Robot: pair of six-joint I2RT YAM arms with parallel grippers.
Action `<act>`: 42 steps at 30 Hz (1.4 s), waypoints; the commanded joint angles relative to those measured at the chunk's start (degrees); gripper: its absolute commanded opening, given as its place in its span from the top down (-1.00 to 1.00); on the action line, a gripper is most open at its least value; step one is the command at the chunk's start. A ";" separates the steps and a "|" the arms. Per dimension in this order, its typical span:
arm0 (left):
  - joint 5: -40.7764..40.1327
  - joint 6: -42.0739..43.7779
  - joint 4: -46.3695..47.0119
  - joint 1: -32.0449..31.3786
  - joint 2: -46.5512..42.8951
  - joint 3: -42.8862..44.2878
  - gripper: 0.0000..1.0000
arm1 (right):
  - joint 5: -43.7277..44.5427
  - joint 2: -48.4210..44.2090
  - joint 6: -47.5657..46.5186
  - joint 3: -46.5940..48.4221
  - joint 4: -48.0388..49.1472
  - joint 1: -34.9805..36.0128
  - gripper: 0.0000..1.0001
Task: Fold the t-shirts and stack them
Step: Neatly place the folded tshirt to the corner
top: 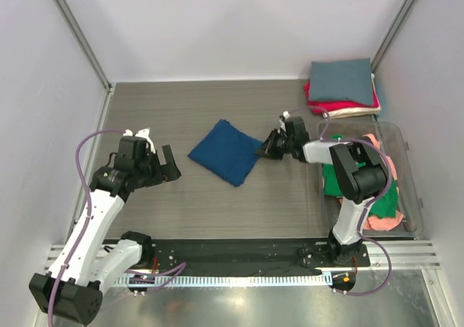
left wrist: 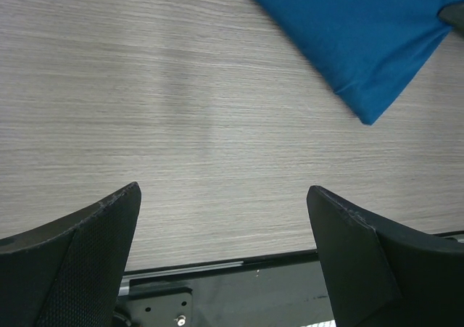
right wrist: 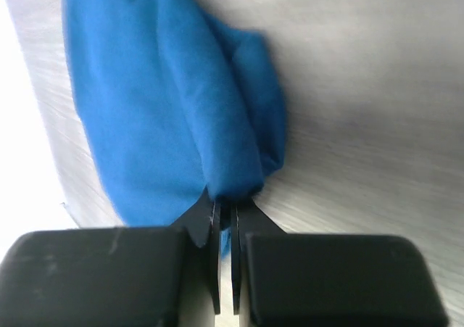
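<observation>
A folded navy blue t-shirt [top: 225,151] lies in the middle of the table, its print hidden. My right gripper [top: 265,147] is shut on its right corner; the right wrist view shows the blue cloth [right wrist: 181,109] pinched between the jaws [right wrist: 225,205]. My left gripper [top: 168,164] is open and empty, left of the shirt; the left wrist view shows the shirt's corner [left wrist: 362,44] at the upper right. A stack of folded t-shirts sits at the back right: slate-grey [top: 341,80] on top, red [top: 313,99] and cream [top: 355,112] beneath.
A clear plastic bin [top: 407,175] stands at the right with green [top: 335,183] and salmon-pink [top: 384,217] t-shirts inside. White walls with metal posts enclose the table. A black mounting rail [top: 239,251] runs along the near edge.
</observation>
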 commanded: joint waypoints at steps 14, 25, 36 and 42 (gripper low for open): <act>0.86 -0.84 7.21 0.05 -7.08 -2.99 -0.99 | -2.27 8.78 -39.25 53.41 -47.85 -11.90 0.98; 2.36 -0.49 7.92 0.05 -4.97 -3.34 -0.98 | 4.60 11.34 -52.35 74.61 -58.41 -16.39 0.98; 2.62 -0.58 7.83 0.14 -3.47 -3.52 -0.97 | 4.60 10.73 -57.63 84.01 -62.18 -20.79 0.98; 3.06 -0.66 7.83 0.14 -2.33 -3.52 -0.96 | 1.00 10.90 -58.08 89.55 -63.59 -23.77 0.98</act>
